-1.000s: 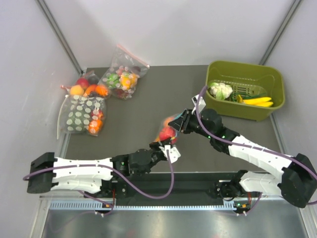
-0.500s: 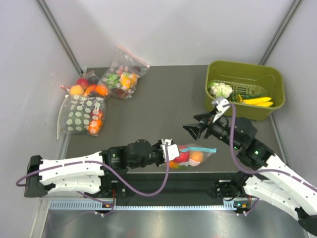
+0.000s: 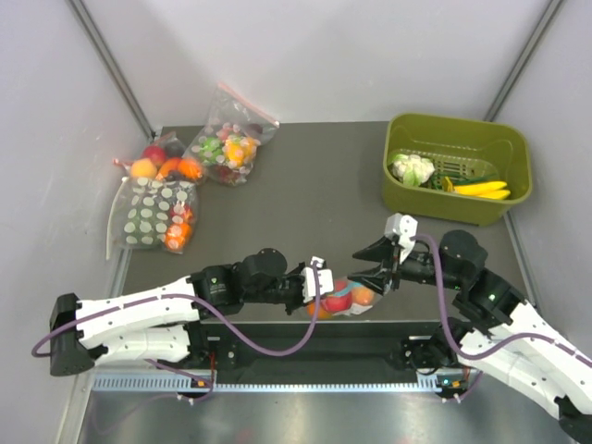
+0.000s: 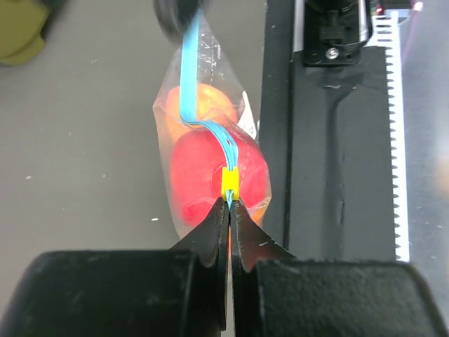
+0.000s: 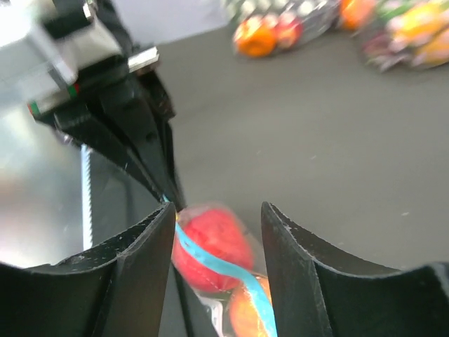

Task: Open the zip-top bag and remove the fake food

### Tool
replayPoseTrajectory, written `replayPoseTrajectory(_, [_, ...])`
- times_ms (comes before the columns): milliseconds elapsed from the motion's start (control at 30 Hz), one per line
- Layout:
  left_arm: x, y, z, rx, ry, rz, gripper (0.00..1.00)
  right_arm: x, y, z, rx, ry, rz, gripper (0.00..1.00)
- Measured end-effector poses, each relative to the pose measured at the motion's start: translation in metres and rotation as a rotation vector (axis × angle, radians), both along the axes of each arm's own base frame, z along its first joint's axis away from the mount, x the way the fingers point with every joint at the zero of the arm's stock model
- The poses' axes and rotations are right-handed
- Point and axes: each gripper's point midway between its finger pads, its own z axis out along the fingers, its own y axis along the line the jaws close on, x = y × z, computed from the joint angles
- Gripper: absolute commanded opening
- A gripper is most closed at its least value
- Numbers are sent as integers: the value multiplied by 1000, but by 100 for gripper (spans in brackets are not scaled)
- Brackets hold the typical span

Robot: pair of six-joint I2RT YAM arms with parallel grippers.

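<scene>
The zip-top bag (image 3: 344,298) is a small clear bag with a light-blue zip strip (image 4: 191,91), held in mid-air over the near part of the table. Inside show a red round fruit (image 4: 210,172) and a peach-orange one (image 4: 207,105). My left gripper (image 4: 229,203) is shut on the end of the zip strip, just below a yellow slider (image 4: 230,181). My right gripper (image 5: 217,214) is open, its fingers either side of the bag's far end, over the red fruit (image 5: 210,242) and blue strip (image 5: 231,274). Both grippers meet at the bag in the top view, the left (image 3: 319,282) and the right (image 3: 375,264).
An olive-green bin (image 3: 462,139) with white cauliflower and yellow pieces stands at the back right. Three other bags of fake food lie at the back left: a white-dotted one (image 3: 155,215), a pink-zip one (image 3: 227,139) and another (image 3: 162,162). A black rail (image 4: 330,140) runs along the near edge.
The left gripper moved the bag in mid-air, keeping it at about the same height. The right arm pulled back right, then swung its open gripper up and over the bag's far end.
</scene>
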Motion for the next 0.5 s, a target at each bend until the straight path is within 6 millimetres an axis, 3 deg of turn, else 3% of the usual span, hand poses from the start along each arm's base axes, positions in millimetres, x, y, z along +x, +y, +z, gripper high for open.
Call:
replayPoseTrajectory(200, [-4,-2,9,-16,22,-33,0,-16,18,-23,-69,57,130,51])
replayPoseTrajectory(500, [-6,-3,11,-10,45,-52,0,-49,40,-42,-128,89,279,48])
